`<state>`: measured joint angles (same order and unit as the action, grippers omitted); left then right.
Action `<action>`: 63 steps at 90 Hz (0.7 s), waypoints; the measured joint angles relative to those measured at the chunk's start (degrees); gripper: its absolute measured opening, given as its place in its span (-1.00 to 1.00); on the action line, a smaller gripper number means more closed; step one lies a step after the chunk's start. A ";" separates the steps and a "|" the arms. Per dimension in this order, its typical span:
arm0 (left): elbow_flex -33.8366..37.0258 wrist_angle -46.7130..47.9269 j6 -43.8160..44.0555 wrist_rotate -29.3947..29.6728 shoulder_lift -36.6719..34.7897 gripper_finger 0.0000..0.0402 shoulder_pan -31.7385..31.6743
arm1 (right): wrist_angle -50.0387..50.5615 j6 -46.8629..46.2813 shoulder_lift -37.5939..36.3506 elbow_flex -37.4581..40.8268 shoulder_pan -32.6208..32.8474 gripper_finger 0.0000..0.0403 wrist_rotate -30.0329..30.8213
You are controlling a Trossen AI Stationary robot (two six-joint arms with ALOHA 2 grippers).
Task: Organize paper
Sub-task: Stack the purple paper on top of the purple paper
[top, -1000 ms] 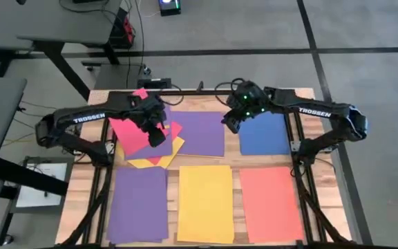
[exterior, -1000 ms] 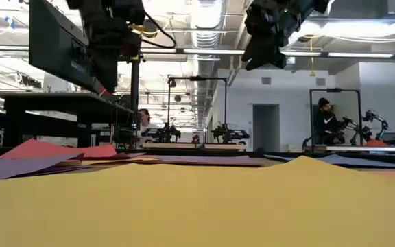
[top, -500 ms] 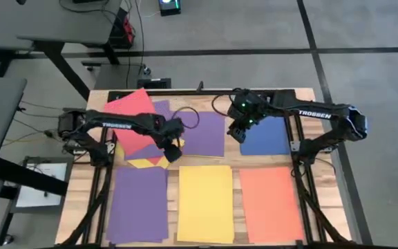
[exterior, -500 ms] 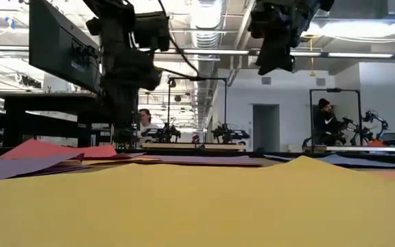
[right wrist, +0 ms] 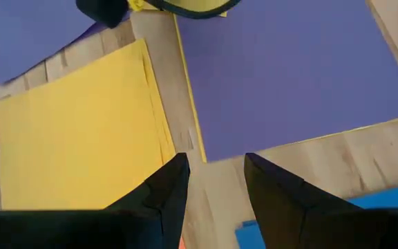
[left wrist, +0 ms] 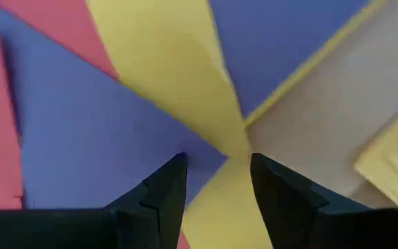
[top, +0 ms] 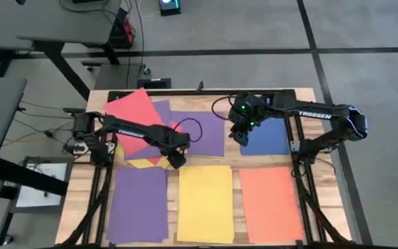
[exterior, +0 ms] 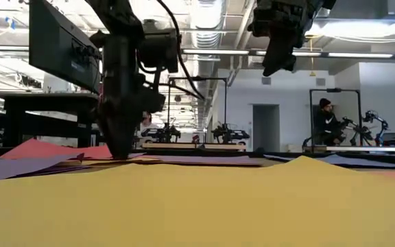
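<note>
Far left on the worktop (top: pixel 81 207): loose jumble of red, purple and yellow paper (top: pixel 135 119), with tidy purple, yellow and orange stacks along the near edge and purple and blue ones behind. Left gripper (top: pixel 176 160) down at the jumble's yellow corner, fingers (left wrist: pixel 159 200) parted and straddling a purple sheet's corner, nothing pinched yet; thin, limp, slippery sheets, likely best taken at a free corner or edge. Further right, right gripper (top: pixel 241 133) hovering between rear purple and blue sheets, fingers (right wrist: pixel 168 194) apart, holding nothing.
</note>
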<state>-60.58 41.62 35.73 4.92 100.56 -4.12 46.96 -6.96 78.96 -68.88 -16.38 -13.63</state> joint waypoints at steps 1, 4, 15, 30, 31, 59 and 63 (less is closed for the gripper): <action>0.00 0.05 0.08 0.11 0.01 -0.29 -0.01 | 0.07 0.00 0.00 0.00 0.00 -0.33 0.00; 0.00 0.16 0.19 0.57 0.00 -0.29 -0.02 | 0.40 0.00 0.00 0.00 0.00 -0.33 0.00; 0.00 0.37 1.18 2.47 -0.09 -0.29 -0.02 | 1.25 0.00 0.00 0.00 -0.02 -0.33 0.00; -0.02 1.55 -0.05 2.61 -0.18 -0.31 -0.02 | 1.25 0.00 0.00 0.00 -0.25 -0.33 0.00; -0.01 1.57 -0.19 2.60 -0.18 -0.31 -0.02 | 1.23 0.00 0.00 0.00 -0.26 -0.33 0.00; -0.04 2.72 -2.14 4.21 -0.18 -0.96 -0.04 | 0.62 0.00 0.02 0.00 -0.26 -0.33 0.02; -0.41 3.81 -2.32 4.27 -0.18 -0.98 -0.04 | 0.61 0.10 0.02 0.00 -0.27 -0.33 0.03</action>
<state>-60.99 45.43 33.41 9.19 100.38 -4.16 47.57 -6.87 78.98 -68.88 -16.65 -13.60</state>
